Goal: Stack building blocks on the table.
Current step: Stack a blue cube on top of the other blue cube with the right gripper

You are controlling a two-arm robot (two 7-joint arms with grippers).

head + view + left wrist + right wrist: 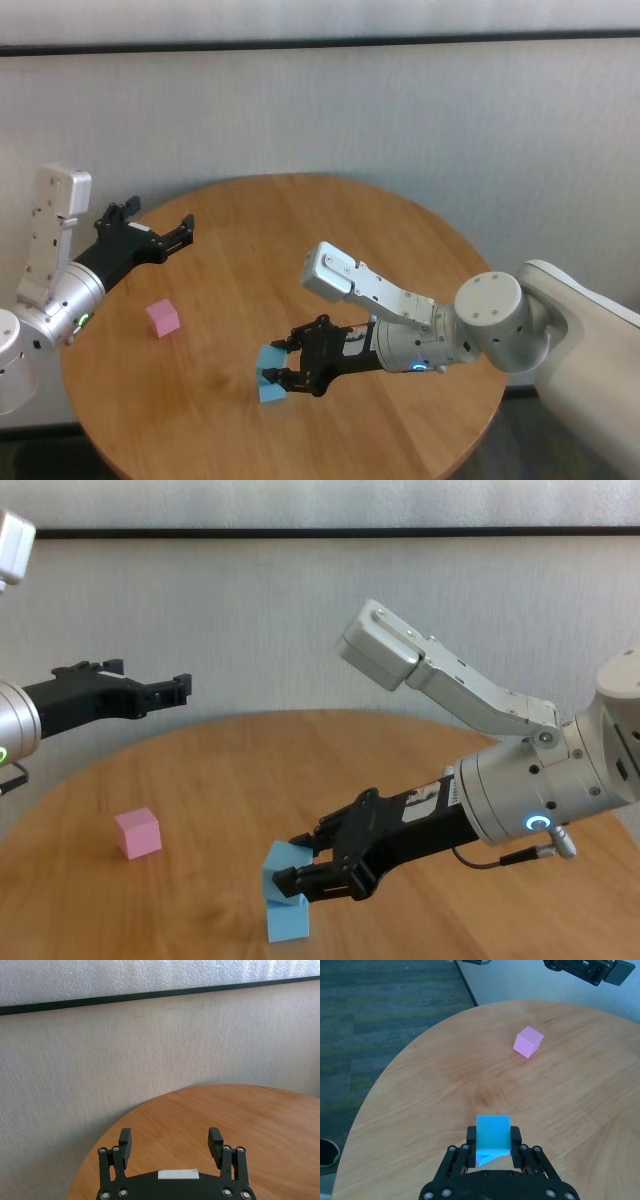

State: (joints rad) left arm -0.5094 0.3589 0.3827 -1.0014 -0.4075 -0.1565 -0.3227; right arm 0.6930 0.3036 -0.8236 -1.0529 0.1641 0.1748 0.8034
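Note:
My right gripper (pixel 276 366) is shut on a light blue cube (pixel 268 358) and holds it slightly tilted on top of the second light blue cube (pixel 272 392), near the front of the round wooden table (pixel 300 230). In the chest view the held cube (pixel 281 861) touches the lower cube (pixel 288 920). The right wrist view shows the held cube (pixel 493 1131) between the fingers, with the lower one (pixel 487 1156) turned beneath it. The pink cube (pixel 162 318) sits alone at the left, also in the chest view (pixel 137 833). My left gripper (pixel 160 215) is open and empty, held above the table's left edge.
A pale textured wall (pixel 400 110) stands close behind the table. The table's left rim drops off to dark carpet (pixel 380 1005). Bare wood lies between the pink cube (pixel 528 1042) and the blue pair.

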